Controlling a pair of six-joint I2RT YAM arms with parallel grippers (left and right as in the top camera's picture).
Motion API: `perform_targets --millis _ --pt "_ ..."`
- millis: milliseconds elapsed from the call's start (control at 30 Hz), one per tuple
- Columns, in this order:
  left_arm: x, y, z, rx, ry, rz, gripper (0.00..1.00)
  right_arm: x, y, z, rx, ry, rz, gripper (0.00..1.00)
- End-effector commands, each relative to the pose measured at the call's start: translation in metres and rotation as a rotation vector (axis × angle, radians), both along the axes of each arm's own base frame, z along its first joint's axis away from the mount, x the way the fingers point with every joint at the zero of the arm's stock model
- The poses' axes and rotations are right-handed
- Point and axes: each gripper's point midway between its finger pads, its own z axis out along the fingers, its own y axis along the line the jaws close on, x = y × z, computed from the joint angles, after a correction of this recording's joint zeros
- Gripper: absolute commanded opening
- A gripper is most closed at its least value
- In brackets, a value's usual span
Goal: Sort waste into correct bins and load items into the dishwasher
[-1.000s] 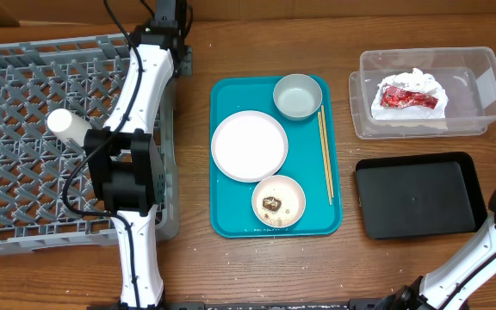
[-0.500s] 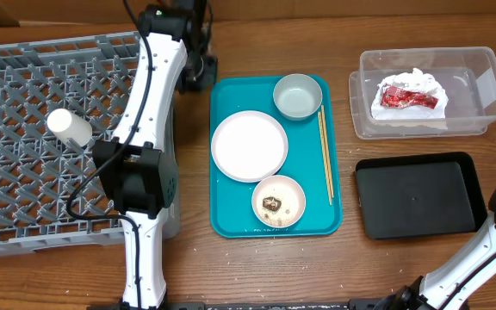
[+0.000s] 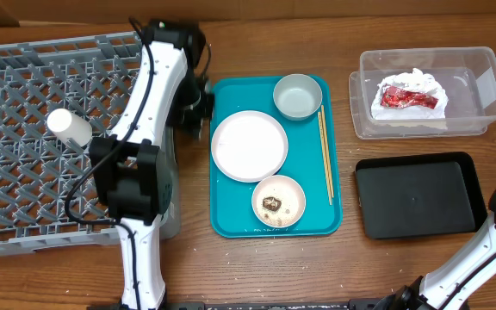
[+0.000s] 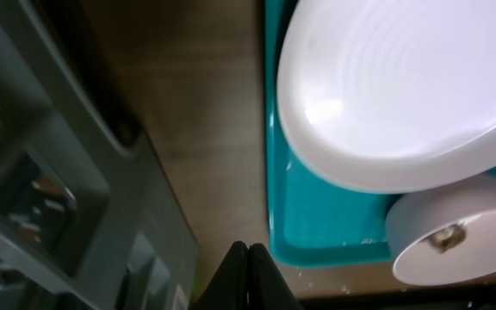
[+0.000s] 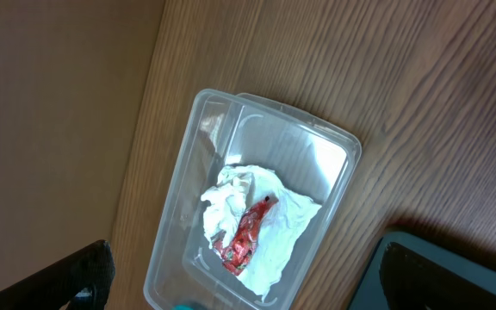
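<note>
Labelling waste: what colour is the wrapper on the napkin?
The wrapper is shiny red; right wrist view.

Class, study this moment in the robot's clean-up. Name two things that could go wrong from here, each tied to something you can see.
1. The left gripper is shut close to the teal tray's edge; unless it opens, it may shove the large plate instead of gripping it.
2. The saucer holds food bits; racking it before emptying could spill them through the dish rack's grid.

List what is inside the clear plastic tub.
A crumpled white napkin with a shiny red wrapper on top lies in the clear tub. Anything beneath the napkin is covered.
</note>
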Motion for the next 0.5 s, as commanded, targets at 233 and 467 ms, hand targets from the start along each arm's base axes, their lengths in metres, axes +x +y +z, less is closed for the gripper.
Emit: perform_targets --millis 233,467 --pt "-0.073 0.016 0.040 -0.049 -0.081 0.069 0.04 -0.002 0.000 0.012 -0.022 -0.028 0.001 1.00" --pt "-0.092 0.017 -0.018 -0.050 -0.034 0.088 0.04 -0.002 0.000 0.012 -0.022 -0.028 0.001 1.00"
